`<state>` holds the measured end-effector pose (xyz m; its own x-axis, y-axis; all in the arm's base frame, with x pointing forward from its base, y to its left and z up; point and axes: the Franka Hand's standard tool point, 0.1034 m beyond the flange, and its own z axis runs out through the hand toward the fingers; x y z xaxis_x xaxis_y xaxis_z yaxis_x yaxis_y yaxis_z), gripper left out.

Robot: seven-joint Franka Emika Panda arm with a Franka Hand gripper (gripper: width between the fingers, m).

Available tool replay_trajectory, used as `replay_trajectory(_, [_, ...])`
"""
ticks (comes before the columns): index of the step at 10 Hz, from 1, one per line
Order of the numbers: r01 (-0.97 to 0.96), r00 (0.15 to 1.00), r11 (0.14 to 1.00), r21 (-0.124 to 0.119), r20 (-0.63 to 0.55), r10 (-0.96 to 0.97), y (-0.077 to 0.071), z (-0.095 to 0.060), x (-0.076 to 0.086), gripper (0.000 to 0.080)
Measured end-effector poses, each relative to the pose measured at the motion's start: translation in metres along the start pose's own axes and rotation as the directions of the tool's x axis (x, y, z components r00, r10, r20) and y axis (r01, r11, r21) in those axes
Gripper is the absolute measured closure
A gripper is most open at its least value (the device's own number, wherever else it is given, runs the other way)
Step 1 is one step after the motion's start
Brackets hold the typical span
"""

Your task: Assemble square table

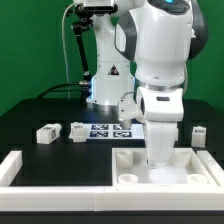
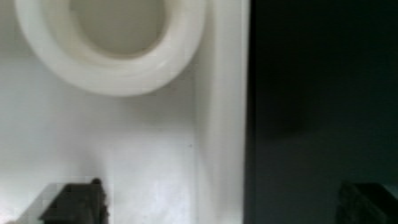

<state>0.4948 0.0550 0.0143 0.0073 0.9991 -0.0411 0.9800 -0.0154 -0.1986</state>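
Gripper (image 2: pixel 217 205) is low over the tabletop (image 1: pixel 165 183), fingers (image 2: pixel 71 203) spread wide and holding nothing. They straddle the raised rim beside a corner socket (image 2: pixel 112 45), probably to grasp that edge. The tabletop lies by the fence (image 1: pixel 12 165). A loose leg (image 1: pixel 46 132) waits near the marker board (image 1: pixel 108 131).

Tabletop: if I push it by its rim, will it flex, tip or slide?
The tabletop looks like thick moulded plastic with a raised rim, so probably stiff. It lies flat and low: tipping seems unlikely. On the smooth black table it would likely slide.
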Motion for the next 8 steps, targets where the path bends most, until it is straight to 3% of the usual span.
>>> replay_trajectory(3, [-0.078, 0.997, 0.997, -0.004, 0.005, 0.078, -0.003, -0.006, 0.003, 0.0150])
replay_trajectory(6, [-0.296, 0.955, 0.955, -0.027, 0.024, 0.296, -0.031, -0.028, 0.031, 0.0150])
replay_trajectory(8, [-0.517, 0.855, 0.856, -0.016, 0.050, 0.517, -0.035, -0.044, 0.048, 0.0150])
